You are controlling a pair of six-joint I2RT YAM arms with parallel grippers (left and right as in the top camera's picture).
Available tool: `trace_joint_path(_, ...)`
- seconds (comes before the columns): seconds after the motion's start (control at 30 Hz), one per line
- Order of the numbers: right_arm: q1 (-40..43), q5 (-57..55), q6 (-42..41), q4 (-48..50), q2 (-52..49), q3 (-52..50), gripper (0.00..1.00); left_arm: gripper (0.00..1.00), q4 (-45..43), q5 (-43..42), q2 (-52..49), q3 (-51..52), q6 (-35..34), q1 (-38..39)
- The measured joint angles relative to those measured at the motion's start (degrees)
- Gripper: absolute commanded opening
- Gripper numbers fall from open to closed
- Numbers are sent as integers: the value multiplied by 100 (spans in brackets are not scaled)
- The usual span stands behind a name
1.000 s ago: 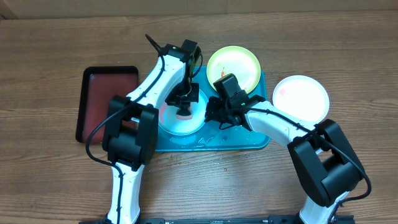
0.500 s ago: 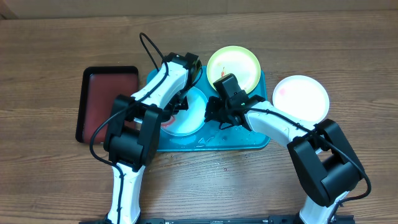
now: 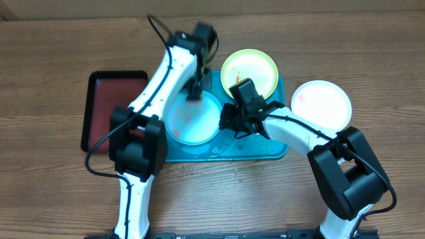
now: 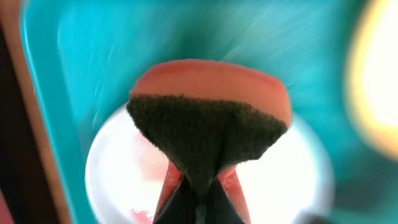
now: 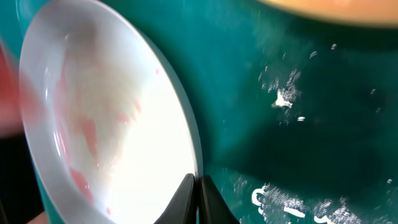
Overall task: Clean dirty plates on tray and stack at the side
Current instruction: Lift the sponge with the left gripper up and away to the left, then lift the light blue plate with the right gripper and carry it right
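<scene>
A pale mint plate (image 3: 192, 123) with red smears lies at the left of the turquoise tray (image 3: 262, 147). My right gripper (image 3: 226, 120) is shut on its right rim, and the right wrist view shows the plate (image 5: 106, 124) with the jaws of the gripper (image 5: 194, 196) pinching the rim. My left gripper (image 3: 194, 93) is shut on an orange sponge (image 4: 208, 118) with a dark scouring face, over the plate's (image 4: 118, 174) far edge. A yellow-green plate (image 3: 249, 72) sits at the tray's far side. A white plate (image 3: 321, 104) rests on the table to the right.
A dark red tray (image 3: 113, 106) with a black rim lies left of the turquoise tray. Drops of water wet the turquoise tray's floor (image 5: 292, 99). The table around is bare wood.
My left gripper has carried the sponge from the middle of the mint plate to its far edge, the arm stretching away from me. The right gripper has kept its hold on the rim.
</scene>
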State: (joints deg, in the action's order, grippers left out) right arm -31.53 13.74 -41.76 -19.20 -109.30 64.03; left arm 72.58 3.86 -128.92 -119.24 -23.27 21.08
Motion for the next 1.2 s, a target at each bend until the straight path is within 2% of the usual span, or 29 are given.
trace_joint_path(0.1,0,122,-2,-52,0,0,6,4,11,-278,2,-730,149,-177)
trace_joint_path(0.17,-2,153,-15,-57,0,0,13,4,39,-378,2,-1040,216,-367)
trace_joint_path(0.23,-9,177,-26,-92,-15,0,17,4,74,-437,2,-1150,251,-579)
trace_joint_path(0.37,-7,195,-37,-13,-144,0,18,4,352,-476,2,-1156,254,-960)
trace_joint_path(0.5,-9,240,-111,85,-219,0,15,4,437,-474,2,-1123,254,-1147)
trace_joint_path(0.63,-7,291,-175,131,-258,4,4,4,455,-476,2,-973,256,-1130)
trace_joint_path(0.8,0,461,-190,7,-269,26,4,4,459,-479,2,-839,271,-1132)
trace_joint_path(0.97,92,535,81,-706,-175,173,4,4,459,-476,2,-796,271,-1132)
trace_joint_path(1.07,190,168,328,-1266,168,195,4,4,461,-479,2,-796,271,-1132)
trace_joint_path(1.2,170,-874,619,-1834,973,262,4,4,463,-479,2,-796,271,-1132)
